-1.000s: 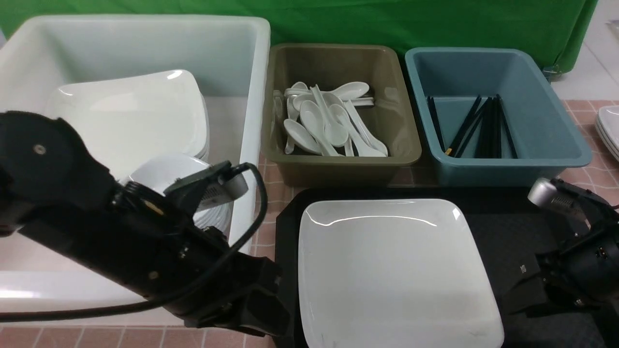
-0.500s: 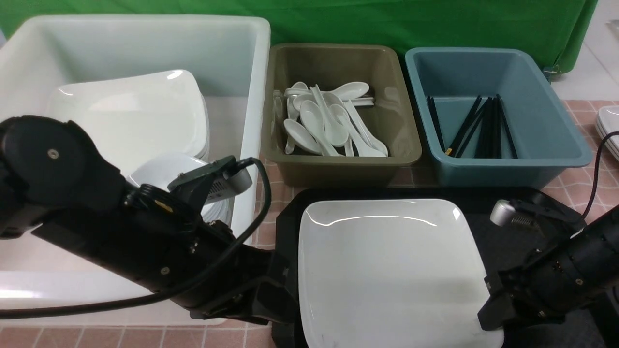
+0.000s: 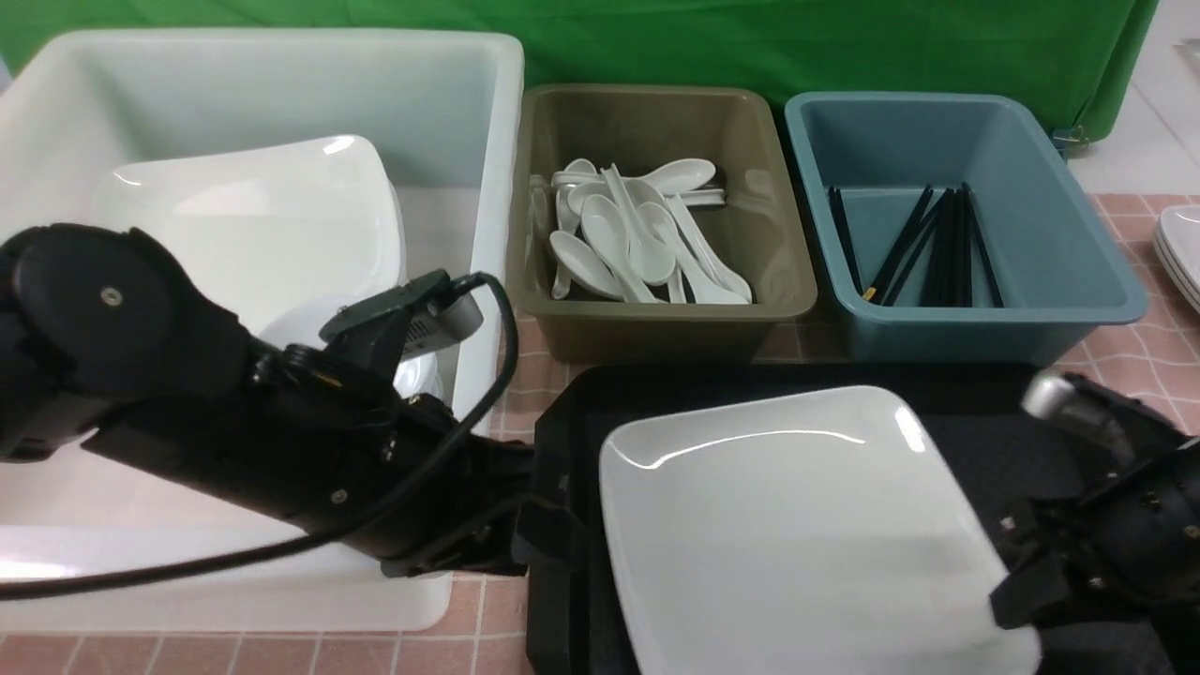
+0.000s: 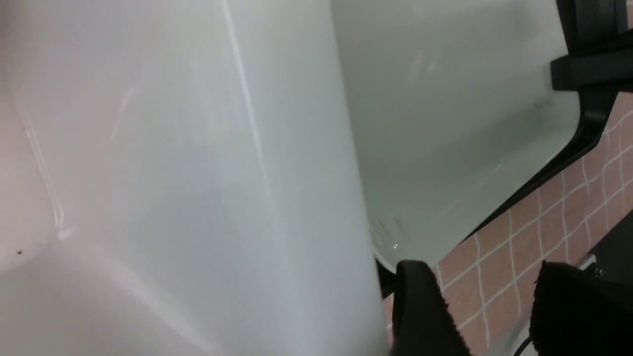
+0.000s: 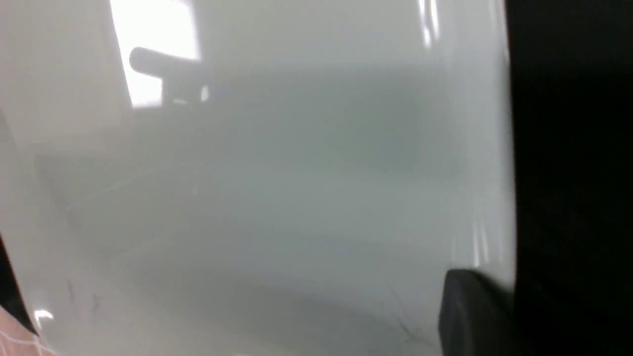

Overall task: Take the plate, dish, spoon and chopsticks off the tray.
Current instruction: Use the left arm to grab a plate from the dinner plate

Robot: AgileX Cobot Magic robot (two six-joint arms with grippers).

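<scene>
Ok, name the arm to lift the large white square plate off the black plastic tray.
Right: right gripper clamps the plate's near right corner; left gripper hangs open at the tray's left rim.

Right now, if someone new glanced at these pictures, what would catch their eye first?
The large white plate on the black tray dominates, front and centre, with the right gripper pinching its near right corner. Behind it, an olive bin heaped with white spoons sits beside a blue bin of black chopsticks, and a big white tub of stacked plates fills the left.
</scene>
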